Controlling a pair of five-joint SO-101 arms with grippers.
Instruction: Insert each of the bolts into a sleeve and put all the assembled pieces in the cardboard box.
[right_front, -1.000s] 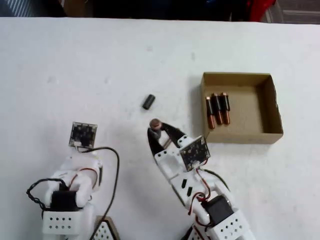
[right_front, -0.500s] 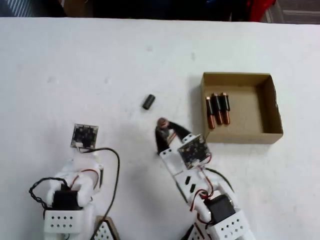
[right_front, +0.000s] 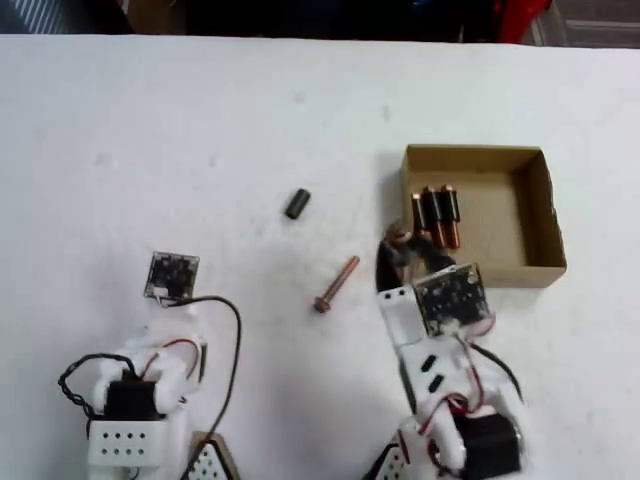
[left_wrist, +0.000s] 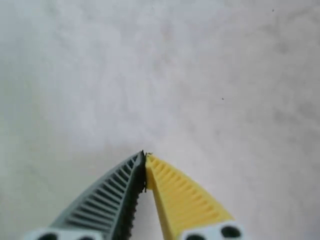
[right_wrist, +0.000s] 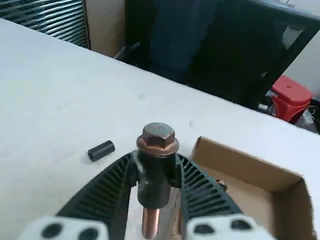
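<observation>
We list a matte white table (right_front: 200, 120); a square cardboard box (right_front: 474, 150) holding copper-and-black assembled pieces (right_front: 440, 215); the right gripper (right_wrist: 157, 159), ribbed black jaws clamped on a sleeved hex-head bolt (right_wrist: 156, 180) beside the box; the left gripper (left_wrist: 145, 157), grey and yellow jaws together; a loose copper bolt (right_front: 336, 283) on the table; a black cylindrical sleeve (right_front: 297, 203) nearby.

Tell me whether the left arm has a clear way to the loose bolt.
Probably yes: the bolt lies on open table, apart from the right claw, and the left claw is shut and empty.
</observation>
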